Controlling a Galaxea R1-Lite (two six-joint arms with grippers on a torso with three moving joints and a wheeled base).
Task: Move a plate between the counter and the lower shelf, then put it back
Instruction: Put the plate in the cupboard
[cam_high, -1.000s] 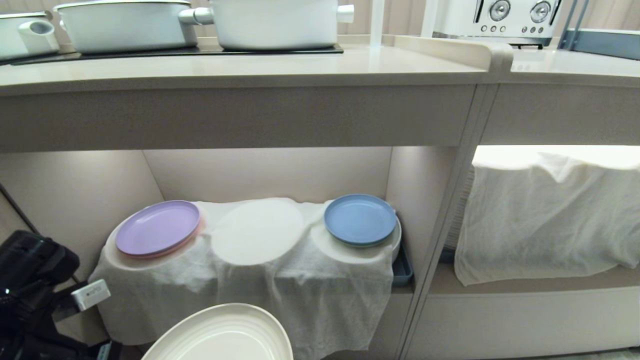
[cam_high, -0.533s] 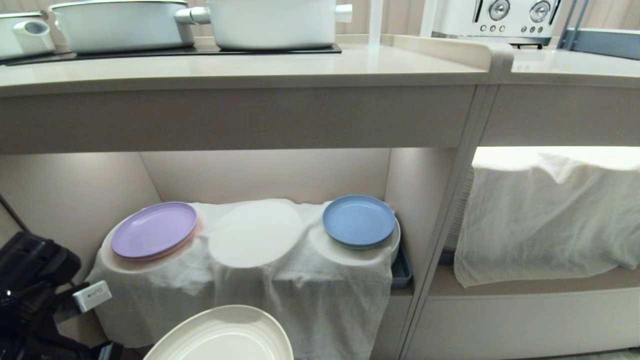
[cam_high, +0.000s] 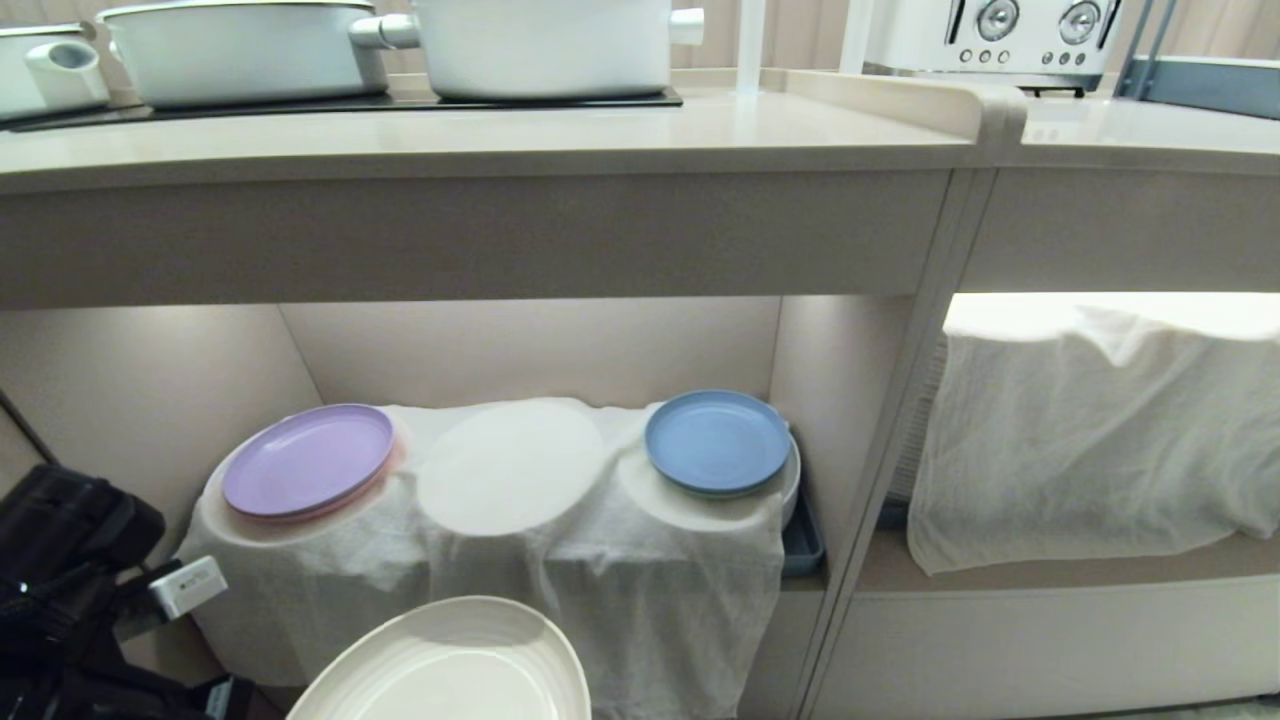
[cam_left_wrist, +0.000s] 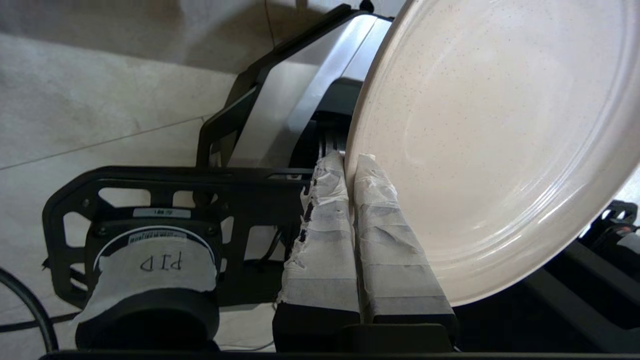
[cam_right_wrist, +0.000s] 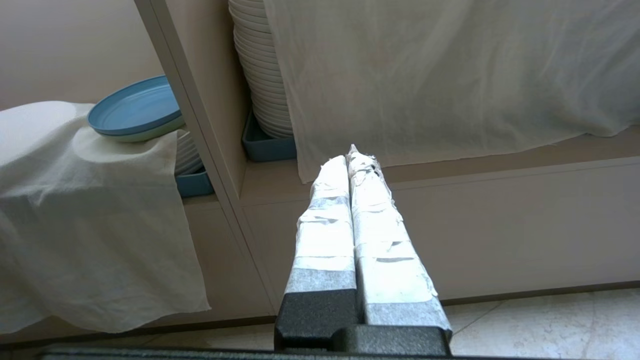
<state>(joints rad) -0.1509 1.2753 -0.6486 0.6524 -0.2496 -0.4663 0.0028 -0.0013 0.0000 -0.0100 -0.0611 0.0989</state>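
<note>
Plate (cam_high: 445, 665) sits low at the bottom centre of the head view, pinched at its rim alone by the left claw (cam_left_wrist: 350, 165) — such a thin edge hold could let it tilt or slip. Right claw (cam_right_wrist: 352, 155) hangs closed and empty. Above, the lower shelf (cam_high: 530, 345) shows a wrinkled cloth (cam_high: 600, 580) over humps — an uneven landing under the bench (cam_high: 480, 140).

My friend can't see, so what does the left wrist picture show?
The left tool is shut on the rim of the plate, a cream plate held tilted on edge. Behind it are the robot's black base and a pale tiled floor.
</note>
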